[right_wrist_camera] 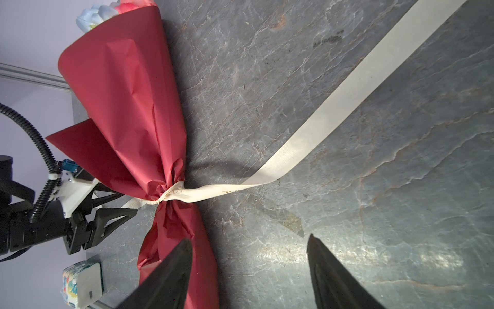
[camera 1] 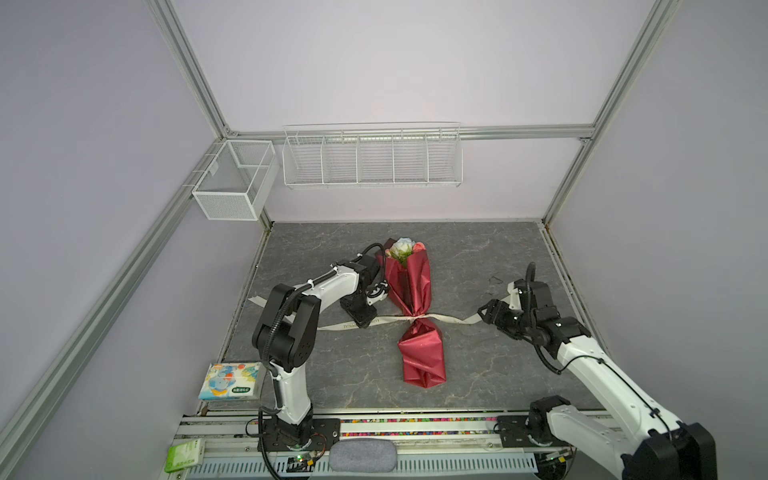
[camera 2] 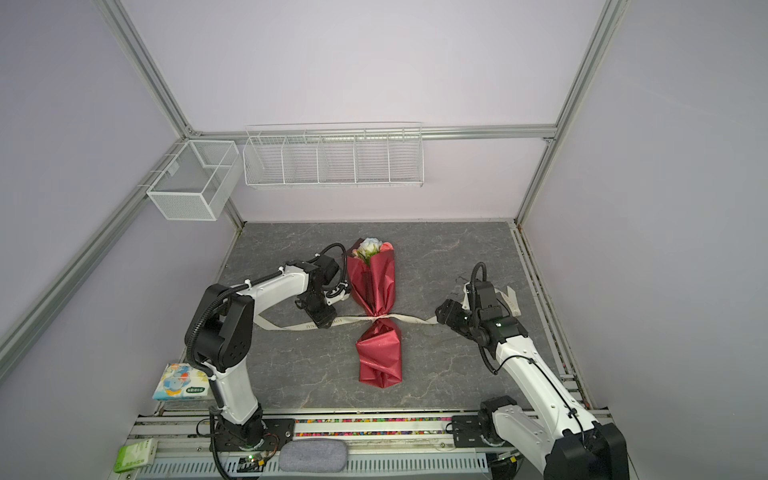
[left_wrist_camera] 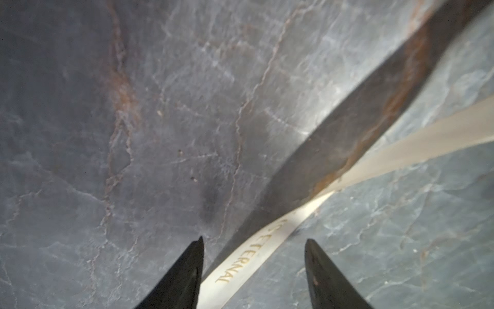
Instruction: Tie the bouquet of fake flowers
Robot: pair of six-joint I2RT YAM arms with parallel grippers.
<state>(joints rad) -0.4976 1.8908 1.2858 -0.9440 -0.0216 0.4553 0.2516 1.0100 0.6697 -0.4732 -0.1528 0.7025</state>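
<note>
Both left gripper point(left_wrist_camera: 254, 242) and right gripper point(right_wrist_camera: 250, 240) stand open beside the bouquet point(camera 1: 409, 291), lying front-to-back, blooms point(camera 1: 402, 248) toward the back wall point(camera 1: 395, 83).

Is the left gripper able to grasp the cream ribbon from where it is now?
Probably yes. The left gripper stands open with the ribbon running between its jaws, and nothing lies over that stretch.

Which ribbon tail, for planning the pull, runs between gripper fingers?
The left tail: it runs between the left gripper's open fingers; the right tail lies outside the right gripper's.
</note>
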